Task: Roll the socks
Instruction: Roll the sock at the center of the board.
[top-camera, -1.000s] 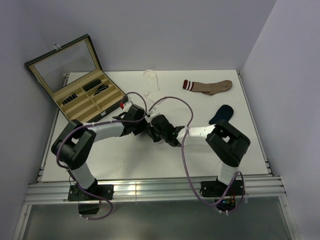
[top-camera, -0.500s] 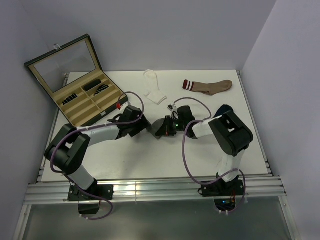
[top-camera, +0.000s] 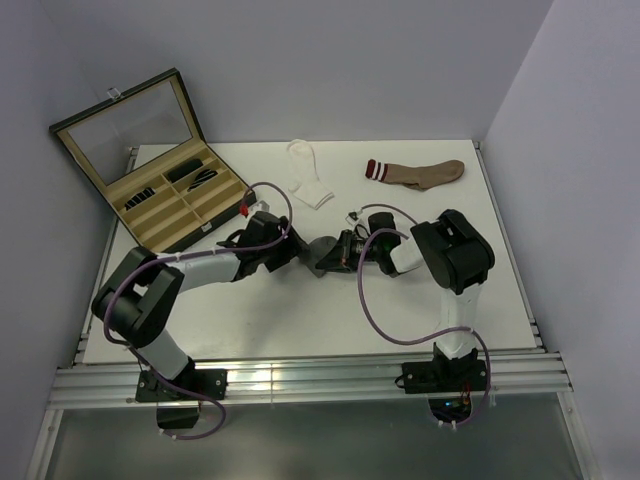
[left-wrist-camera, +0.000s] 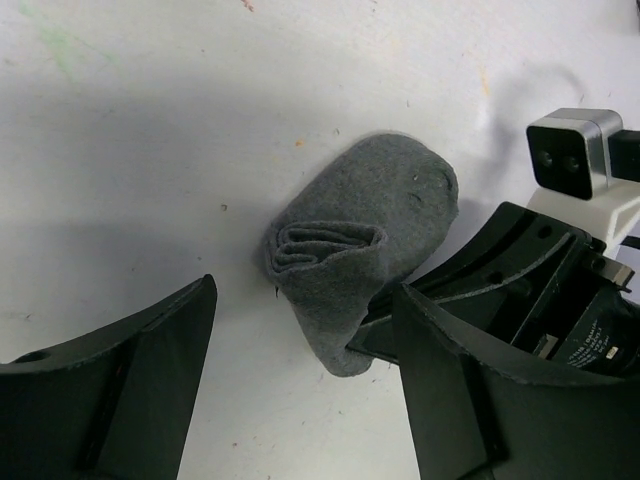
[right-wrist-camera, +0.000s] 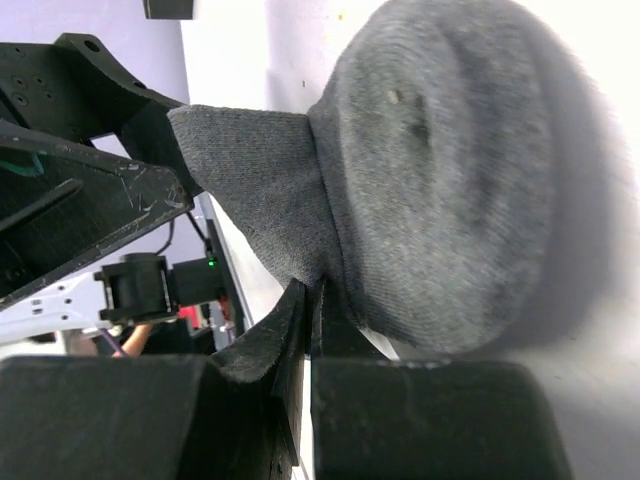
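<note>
Left wrist view: the dark grey sock (left-wrist-camera: 365, 250) lies mid-table (top-camera: 250, 320) as a loose roll, its outer flap pinched in the closed right gripper (right-wrist-camera: 310, 300). The left gripper (left-wrist-camera: 300, 340) stands wide open astride it. To my eye, that flap should be drawn snugly over the roll, or it may spring apart.

Right hand (right-wrist-camera: 310, 300) at bottom edge, fingers pressed together, tips nipping fold of dark grey sock (right-wrist-camera: 440, 170). Sock bunched into rounded roll on white surface (right-wrist-camera: 600, 40). Thin flap stretches left toward left hand (right-wrist-camera: 100, 190), black and scratched, upper left; contact there unclear.
</note>
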